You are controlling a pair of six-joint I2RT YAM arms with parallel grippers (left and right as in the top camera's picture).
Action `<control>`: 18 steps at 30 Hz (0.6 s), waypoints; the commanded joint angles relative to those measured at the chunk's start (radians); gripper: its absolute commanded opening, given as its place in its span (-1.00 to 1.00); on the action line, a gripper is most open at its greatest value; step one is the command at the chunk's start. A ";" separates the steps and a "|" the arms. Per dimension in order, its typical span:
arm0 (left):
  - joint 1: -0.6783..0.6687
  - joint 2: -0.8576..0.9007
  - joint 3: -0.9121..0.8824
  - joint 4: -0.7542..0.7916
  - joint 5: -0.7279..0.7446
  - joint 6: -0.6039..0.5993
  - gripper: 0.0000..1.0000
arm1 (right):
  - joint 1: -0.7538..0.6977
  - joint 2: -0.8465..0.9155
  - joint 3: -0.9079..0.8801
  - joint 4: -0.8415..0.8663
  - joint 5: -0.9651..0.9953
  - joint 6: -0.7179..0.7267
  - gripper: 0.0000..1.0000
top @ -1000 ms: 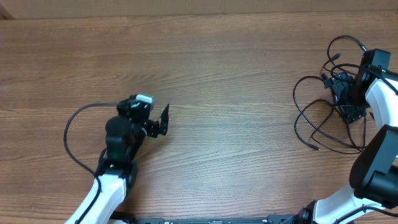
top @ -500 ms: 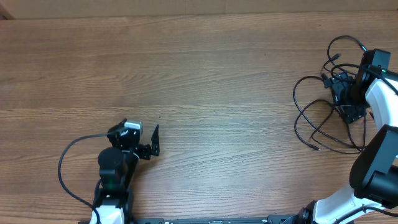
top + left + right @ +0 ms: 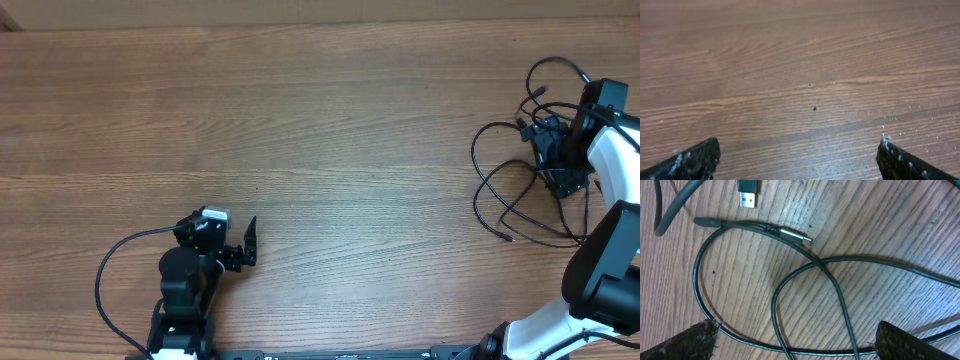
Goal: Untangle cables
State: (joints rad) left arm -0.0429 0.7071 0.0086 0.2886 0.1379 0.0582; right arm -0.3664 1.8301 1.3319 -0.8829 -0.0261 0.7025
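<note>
The cables (image 3: 508, 200) lie in a loose tangle at the far right of the wooden surface (image 3: 350, 120), thin black loops crossing one another. One more loop arches away toward the far edge.

The right gripper (image 3: 560, 160) hangs directly over the thickest part of that tangle. Its jaws are spread wide and have hold of nothing. In the right wrist view the two dark fingertips (image 3: 687, 342) sit at the lower corners, and several cords run across the bare wood between them. A USB plug (image 3: 748, 192) with a blue insert lies at the top of that view. Just below it is a metal-tipped connector (image 3: 797, 237) on a cord that curves round into a large loop. A second loop crosses over it near the middle. Whether the fingertips touch any cord cannot be told.

The left gripper (image 3: 240, 245) is well apart from the cables, near the front left of the surface. Its jaws are also spread wide and empty. The left wrist view shows only wood grain ahead, with a small dark speck (image 3: 814, 108) on it. The left arm's own thicker cord (image 3: 105, 275) bows out to its side.
</note>
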 commanded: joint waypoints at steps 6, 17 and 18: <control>0.008 -0.268 -0.004 -0.239 -0.083 -0.006 0.99 | 0.001 0.002 -0.002 0.004 0.006 -0.004 1.00; 0.035 -0.698 -0.004 -0.369 -0.143 -0.002 0.99 | 0.001 0.002 -0.002 0.004 0.006 -0.004 1.00; 0.042 -0.705 -0.004 -0.367 -0.146 -0.002 0.99 | 0.001 0.002 -0.002 0.004 0.006 -0.004 1.00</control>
State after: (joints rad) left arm -0.0246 0.0566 0.0086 -0.0772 0.0158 0.0586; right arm -0.3664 1.8301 1.3319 -0.8825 -0.0257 0.7025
